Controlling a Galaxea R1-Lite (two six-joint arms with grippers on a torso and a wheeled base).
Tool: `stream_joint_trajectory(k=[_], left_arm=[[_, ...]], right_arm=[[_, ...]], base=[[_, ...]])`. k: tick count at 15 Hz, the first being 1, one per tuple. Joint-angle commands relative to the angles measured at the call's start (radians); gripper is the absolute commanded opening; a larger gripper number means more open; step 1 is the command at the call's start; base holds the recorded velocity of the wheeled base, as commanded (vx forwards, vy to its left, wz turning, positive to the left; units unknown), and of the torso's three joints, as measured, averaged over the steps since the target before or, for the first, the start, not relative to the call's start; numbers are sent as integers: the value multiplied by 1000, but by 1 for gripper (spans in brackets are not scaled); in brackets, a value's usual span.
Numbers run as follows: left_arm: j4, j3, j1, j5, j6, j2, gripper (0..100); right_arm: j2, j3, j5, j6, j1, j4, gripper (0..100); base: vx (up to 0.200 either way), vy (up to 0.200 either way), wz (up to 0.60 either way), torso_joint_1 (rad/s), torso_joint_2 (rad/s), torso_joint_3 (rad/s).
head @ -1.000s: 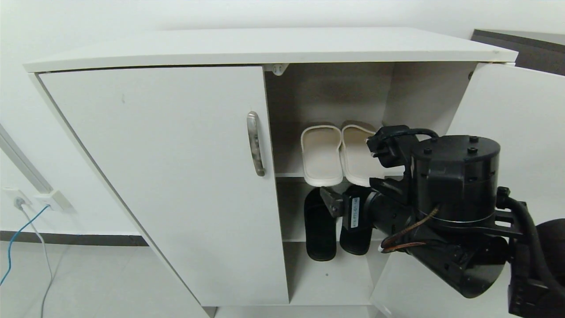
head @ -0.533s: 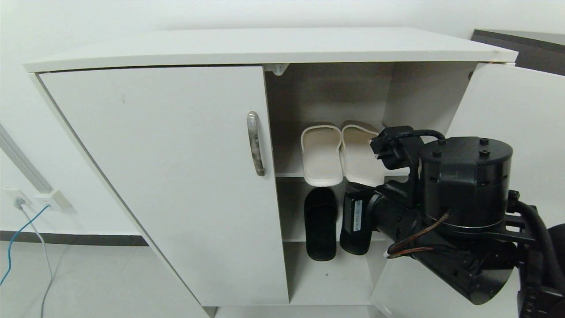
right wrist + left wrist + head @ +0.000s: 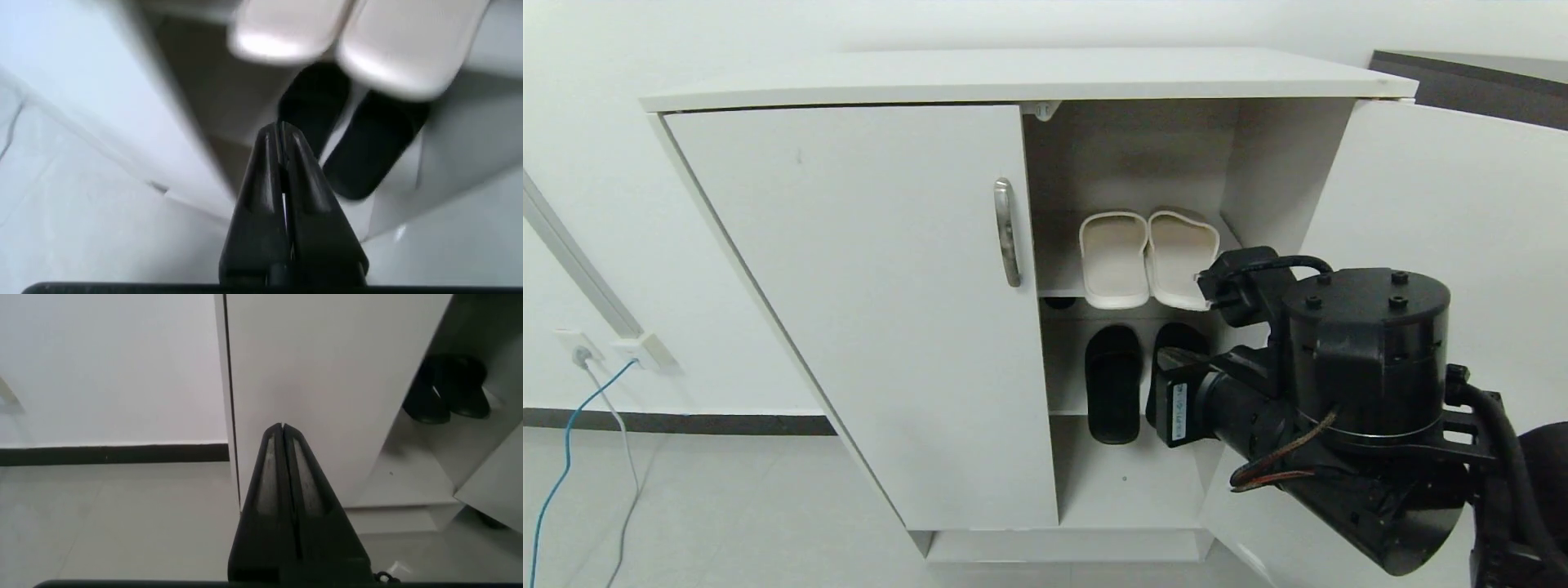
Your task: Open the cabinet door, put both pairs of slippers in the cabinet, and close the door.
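The white cabinet (image 3: 1029,69) has its right door (image 3: 1429,237) swung open and its left door (image 3: 866,310) closed, with a metal handle (image 3: 1006,233). A white pair of slippers (image 3: 1147,257) lies on the upper shelf, heels out. A black pair (image 3: 1112,384) lies on the shelf below. My right arm hangs in front of the open side, partly hiding the right black slipper. The right gripper (image 3: 283,135) is shut and empty, pointing at the black slippers (image 3: 376,155) below the white ones (image 3: 409,41). The left gripper (image 3: 282,433) is shut and empty, low before the left door (image 3: 327,367).
A wall socket with a blue and a grey cable (image 3: 580,351) sits on the wall left of the cabinet. Bare grey floor (image 3: 727,523) spreads in front. The open right door stands close beside my right arm.
The whole head view has shifted: the cabinet now looks smaller and farther off. My right gripper has closed at the lower shelf, right by the black slippers.
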Motion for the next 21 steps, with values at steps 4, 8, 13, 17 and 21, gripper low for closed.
stream_joint_trajectory(k=[4, 8, 13, 17, 21], left_arm=[[-1, 0, 0, 0, -1, 0, 0], [0, 0, 0, 0, -1, 0, 0], [-1, 0, 0, 0, -2, 0, 0], [-1, 0, 0, 0, -2, 0, 0], [0, 0, 0, 0, -2, 0, 0]], right_arm=[[5, 36, 18, -5, 2, -5, 0], [5, 65, 53, -26, -1, -36, 0], [13, 83, 55, -40, -4, -40, 0], [13, 85, 55, -46, -4, -47, 0], [13, 89, 55, -49, -4, -54, 0]], base=[[-200, 0, 0, 0, 1, 2], [-150, 0, 0, -2, -1, 1], [0, 0, 0, 0, 0, 0], [0, 0, 0, 0, 0, 0], [0, 0, 0, 0, 0, 0]])
